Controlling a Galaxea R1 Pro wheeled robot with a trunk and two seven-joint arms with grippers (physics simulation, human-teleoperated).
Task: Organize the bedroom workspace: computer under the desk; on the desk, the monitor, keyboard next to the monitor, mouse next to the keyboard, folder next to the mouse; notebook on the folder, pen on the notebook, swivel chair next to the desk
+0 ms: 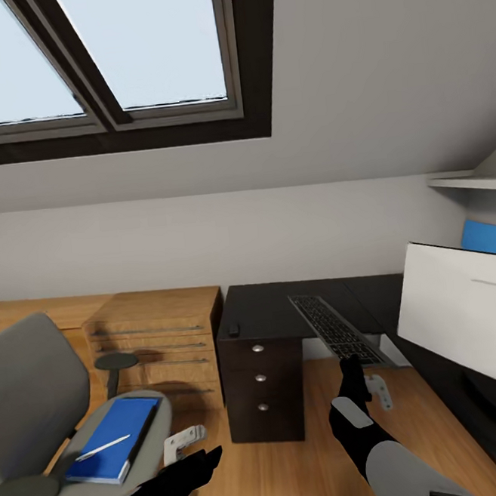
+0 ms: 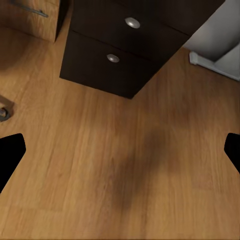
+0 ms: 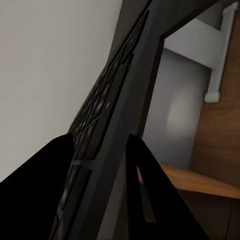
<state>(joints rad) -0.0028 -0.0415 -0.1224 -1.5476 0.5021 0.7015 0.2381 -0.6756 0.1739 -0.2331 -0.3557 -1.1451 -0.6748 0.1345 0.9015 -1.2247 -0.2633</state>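
Observation:
My right gripper is shut on the near end of the keyboard, which is tilted over the front edge of the black desk; in the right wrist view the keyboard runs between the black fingers. The monitor stands at the right, white screen facing me. A small black mouse lies on the desk's left corner. The blue folder rests on the swivel chair seat, with the white pen on it. My left gripper is open and empty above the floor. Computer and notebook are out of view.
A light-wood cabinet stands left of the desk's dark drawer unit, whose drawers appear in the left wrist view too. The desk's white leg is under the keyboard. Wooden floor lies between chair and desk. A shelf hangs at the right.

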